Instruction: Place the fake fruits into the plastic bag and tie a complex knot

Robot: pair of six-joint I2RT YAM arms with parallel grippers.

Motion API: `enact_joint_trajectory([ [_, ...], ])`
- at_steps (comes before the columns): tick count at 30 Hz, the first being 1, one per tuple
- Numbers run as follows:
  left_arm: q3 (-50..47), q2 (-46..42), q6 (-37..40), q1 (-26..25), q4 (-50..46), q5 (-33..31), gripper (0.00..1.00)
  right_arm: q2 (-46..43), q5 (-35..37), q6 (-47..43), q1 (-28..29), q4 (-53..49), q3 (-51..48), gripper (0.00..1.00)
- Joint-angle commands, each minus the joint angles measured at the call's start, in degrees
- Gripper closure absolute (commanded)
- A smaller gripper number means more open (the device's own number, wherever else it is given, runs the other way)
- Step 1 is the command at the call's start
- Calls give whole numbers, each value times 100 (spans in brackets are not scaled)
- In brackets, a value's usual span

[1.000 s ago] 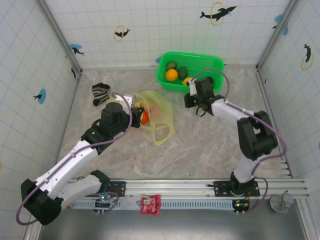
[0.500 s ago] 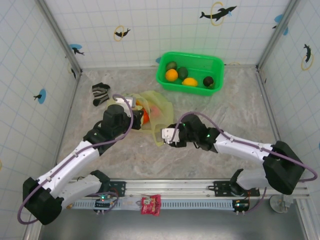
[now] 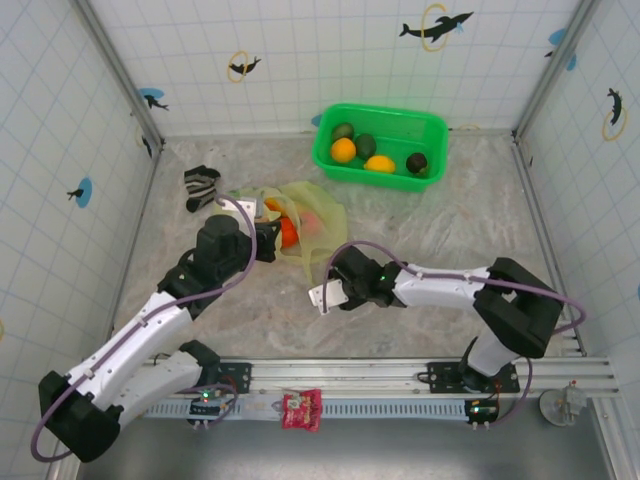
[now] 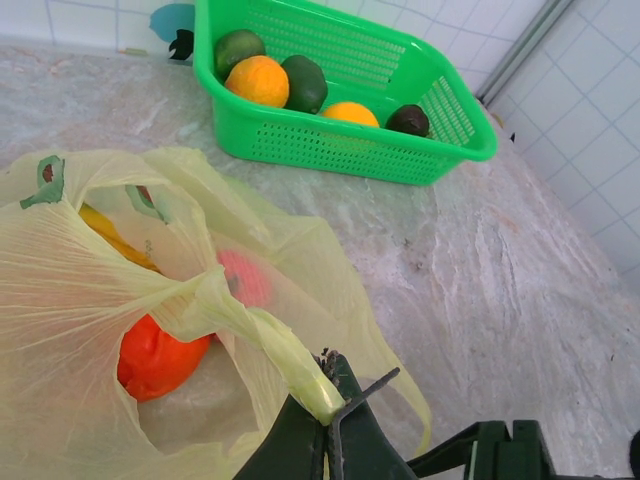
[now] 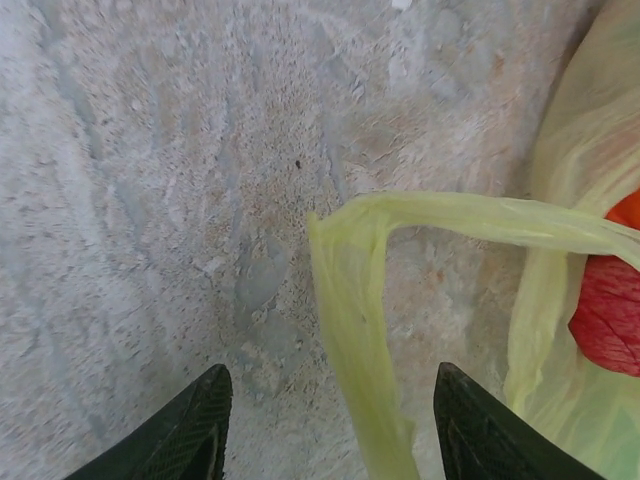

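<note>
Spread wide above the table [image 5: 150, 200], the right claw [image 5: 330, 395] has the bag's loose handle [image 5: 352, 300] lying lengthwise between its fingers, then bending right toward the bag [image 3: 320, 212], whose other handle [image 4: 265, 340] the left claw [image 4: 326, 425] pinches.

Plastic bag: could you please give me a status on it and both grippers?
Left gripper shut on plastic bag. Right gripper open over loose handle. Five fruits in basket.

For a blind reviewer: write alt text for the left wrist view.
The left fingers pinch a bunched edge of the plastic bag, which holds a red-orange fruit and a pink fruit. Behind it stands a green basket with more fruits.
</note>
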Motion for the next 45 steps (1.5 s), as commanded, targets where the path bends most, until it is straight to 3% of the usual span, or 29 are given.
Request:
enact_joint_trajectory([
  [1, -44, -58, -20, 43, -66, -51, 100, 282, 447, -442, 103, 258, 212, 46],
  [6, -34, -66, -15, 46, -38, -45, 100, 639, 773, -551, 270, 537, 317, 62],
  [13, -52, -120, -19, 51, -63, -44, 100, 961, 802, -586, 394, 459, 590, 63],
  [18, -43, -180, -13, 54, -92, -79, 100, 1106, 795, -456, 445, 236, 857, 86],
  [22, -16, -209, -11, 58, -127, -83, 100, 889, 410, -85, 413, 86, 973, 98],
  [26, 110, -309, 64, 55, -57, -85, 100, 308, -322, 1162, 10, 204, 1092, 100],
  [34, 944, -57, 405, 61, 374, -190, 100, -1016, -1301, 5575, -1757, 1411, 1347, 100],
  [39, 1797, 540, 593, 63, 531, -147, 100, -1158, -802, 6894, -2265, 1375, 2353, 100],
  [45, 2664, 910, 621, 108, 860, -29, 100, -655, 10, 7192, -2318, -224, 4692, 100],
])
